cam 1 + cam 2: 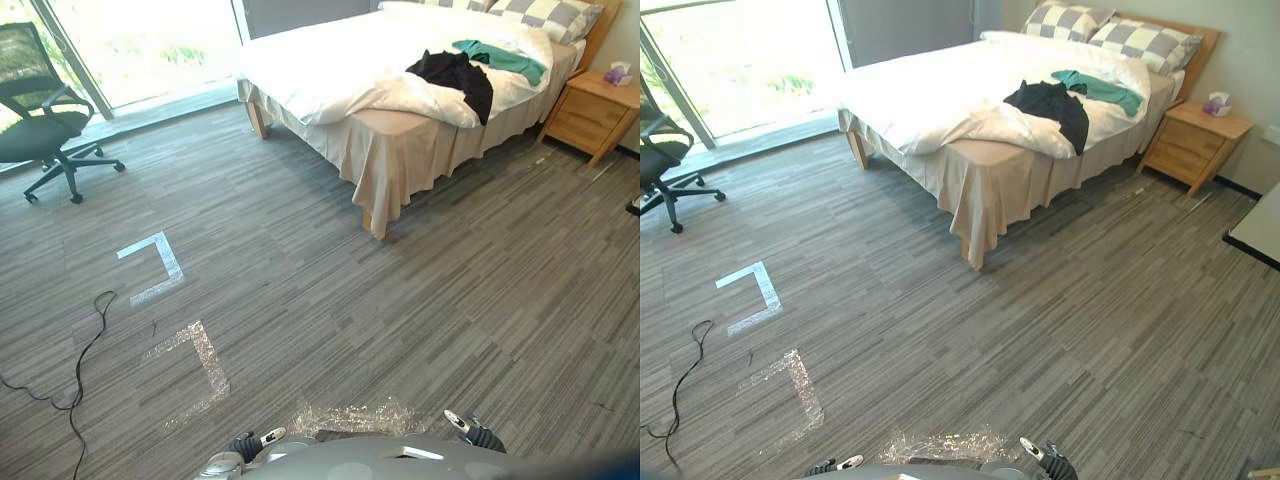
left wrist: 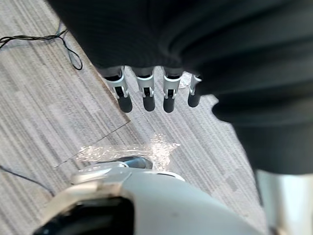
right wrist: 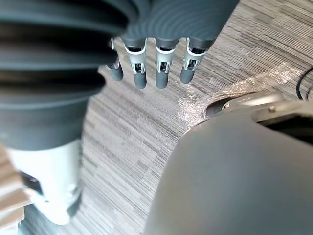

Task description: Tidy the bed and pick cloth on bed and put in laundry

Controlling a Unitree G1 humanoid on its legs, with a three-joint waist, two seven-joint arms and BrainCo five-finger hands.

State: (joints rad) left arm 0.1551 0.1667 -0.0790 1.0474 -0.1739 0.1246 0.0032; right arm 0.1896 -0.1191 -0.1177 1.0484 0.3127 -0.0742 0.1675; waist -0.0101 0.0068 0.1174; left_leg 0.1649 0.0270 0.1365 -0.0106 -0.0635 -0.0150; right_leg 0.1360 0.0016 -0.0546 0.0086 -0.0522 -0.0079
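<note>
A bed [image 1: 330, 60] with a rumpled white duvet stands far ahead at the upper right. On its near right side lies a black cloth [image 1: 455, 75], and a teal cloth [image 1: 500, 58] lies just behind it, touching it. Both hands hang low by my body, far from the bed. My left hand [image 1: 250, 442] shows at the bottom edge, its fingers [image 2: 146, 93] straight over the carpet, holding nothing. My right hand [image 1: 468, 428] is at the bottom right, its fingers [image 3: 146, 68] also straight and empty.
Two checked pillows [image 1: 1140, 40] lie at the bed's head. A wooden nightstand [image 1: 600, 115] with a tissue box stands right of the bed. An office chair [image 1: 40, 110] is by the window at far left. Tape corners [image 1: 155, 265] mark the carpet. A white table edge [image 1: 1260, 230] is at the right.
</note>
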